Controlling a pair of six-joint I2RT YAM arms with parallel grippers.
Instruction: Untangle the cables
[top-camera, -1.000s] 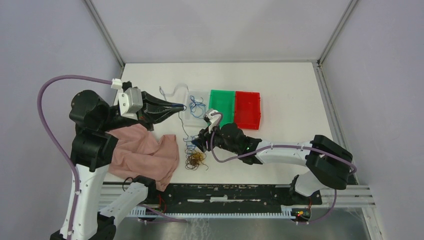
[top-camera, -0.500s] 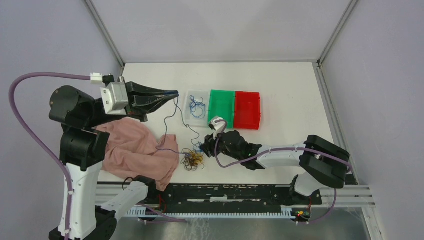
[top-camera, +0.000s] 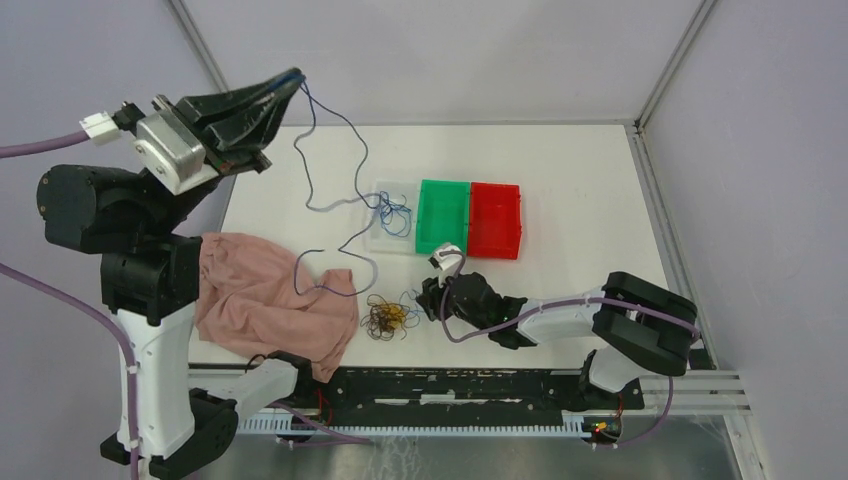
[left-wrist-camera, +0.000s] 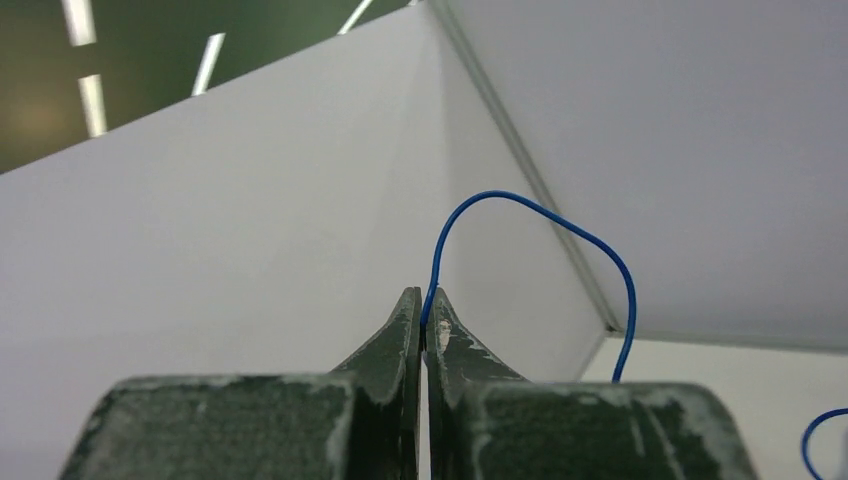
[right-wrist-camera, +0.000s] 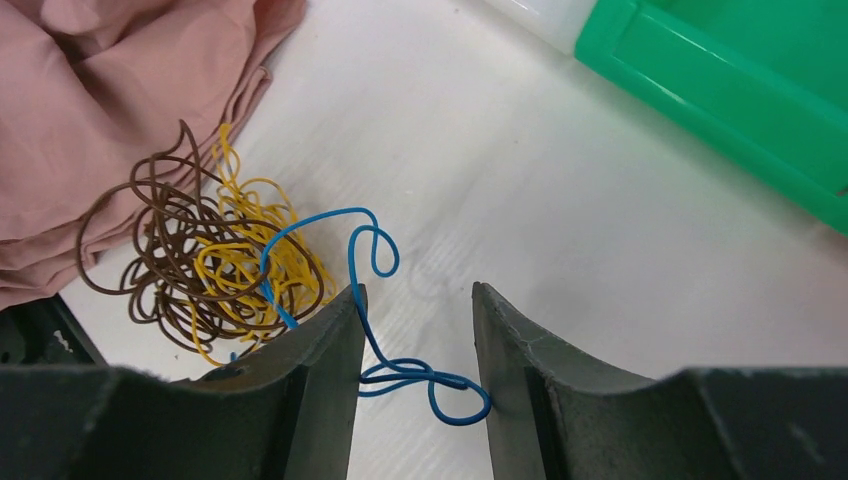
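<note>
As left end effector pinches cable, right end effector ajar

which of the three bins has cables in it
The clear bin, at the left end of the row, has a few blue cables lying in it. The green bin and red bin beside it show only bare floors.

There's the blue wire in my left gripper, whose fingers are dark grey, scuffed pale. My right gripper is the same dark grey. The tangle is brown and yellow-orange, with blue loops through it. The cloth is plain dusty pink. Then a clear bin, a green bin and a red bin. The table is plain white.
</note>
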